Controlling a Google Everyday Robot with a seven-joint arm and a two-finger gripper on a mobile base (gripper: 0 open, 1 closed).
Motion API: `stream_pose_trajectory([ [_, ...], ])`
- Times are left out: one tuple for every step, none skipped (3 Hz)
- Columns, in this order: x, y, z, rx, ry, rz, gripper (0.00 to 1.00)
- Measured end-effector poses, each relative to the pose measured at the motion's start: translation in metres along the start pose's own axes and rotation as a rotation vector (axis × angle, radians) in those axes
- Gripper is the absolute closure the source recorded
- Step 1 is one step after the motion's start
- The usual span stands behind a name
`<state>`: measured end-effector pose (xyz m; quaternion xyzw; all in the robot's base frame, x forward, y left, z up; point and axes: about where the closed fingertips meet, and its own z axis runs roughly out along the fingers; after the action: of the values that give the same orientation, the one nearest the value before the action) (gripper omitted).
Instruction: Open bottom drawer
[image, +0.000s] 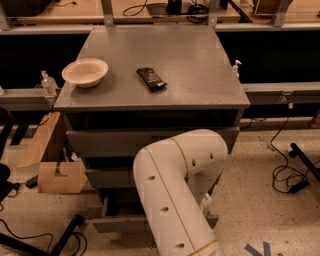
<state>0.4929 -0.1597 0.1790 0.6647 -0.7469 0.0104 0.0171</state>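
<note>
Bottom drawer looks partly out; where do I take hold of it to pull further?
I'd take the front panel's top edge of the bottom drawer, coming from the front and above: it stands out from the cabinet, so that lip is exposed. Any knob is hidden behind the arm, as is the gripper.

Grey bottom drawer (119, 223); cream bowl (85, 72); black packet (151, 79); white arm (170, 200) hiding jaws by drawer.

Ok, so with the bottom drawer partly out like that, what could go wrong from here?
The gripper is out of sight behind the white arm, as is the knob, so a slipped grip might go unnoticed. The bottom drawer already stands out; pulling further could bring its corner against the black stand leg on the floor.
</note>
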Motion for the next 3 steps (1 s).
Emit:
stream_pose_trajectory([
  [-0.0001,-0.0004,-0.0015,0.0,0.0,0.0,1.0],
  [-0.0001,-0.0004,-0.0023,0.0,0.0,0.0,1.0],
  [-0.0002,-0.0006,-0.0023,0.0,0.0,0.0,1.0],
])
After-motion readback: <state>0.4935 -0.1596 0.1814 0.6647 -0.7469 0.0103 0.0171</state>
